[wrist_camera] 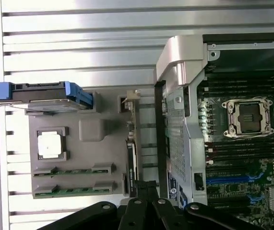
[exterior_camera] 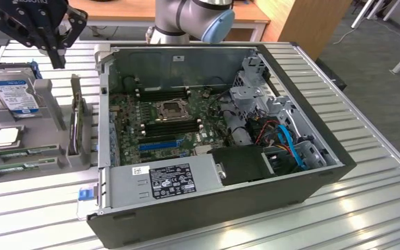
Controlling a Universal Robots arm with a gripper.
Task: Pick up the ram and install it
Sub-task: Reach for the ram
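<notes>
End effector [exterior_camera: 57, 58] closed, empty, hovering near hard drive [exterior_camera: 12, 92]. Ram [exterior_camera: 21, 152] lies slotted in gray holder [wrist_camera: 91, 129] on table [exterior_camera: 33, 208].

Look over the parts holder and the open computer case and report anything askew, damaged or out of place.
Nothing stands out. Both ram sticks lie flat in their slots on the gray holder, the processor sits square in its recess, and the hard drive and card stand on edge.
</notes>
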